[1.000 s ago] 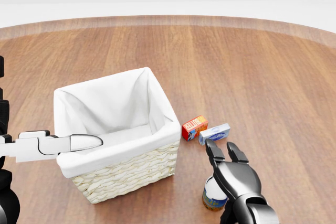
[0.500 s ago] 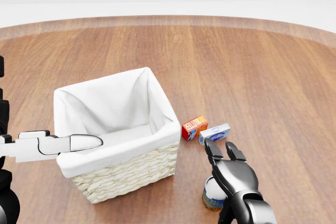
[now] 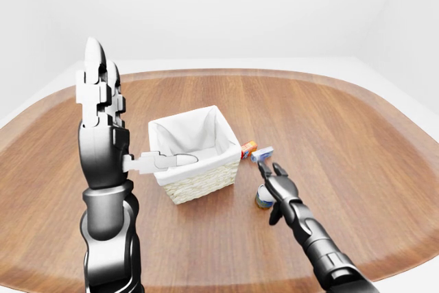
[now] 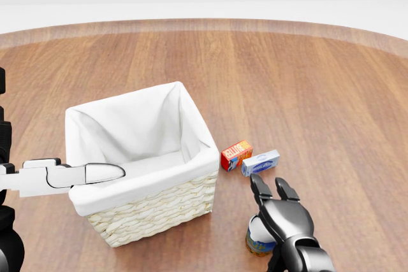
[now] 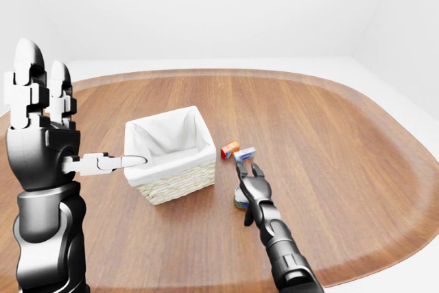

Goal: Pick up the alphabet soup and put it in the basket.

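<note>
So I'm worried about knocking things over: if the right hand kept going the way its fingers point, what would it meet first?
Probably the blue-and-white box, just beyond the right hand; depth is uncertain.

The small red box, the blue-and-white box and the can carry print too blurred to read.

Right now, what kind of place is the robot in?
Likely a bare simulated test room: a large rounded wooden table, plain white surroundings, and only a lined wicker basket and small grocery items like the soup can.
</note>
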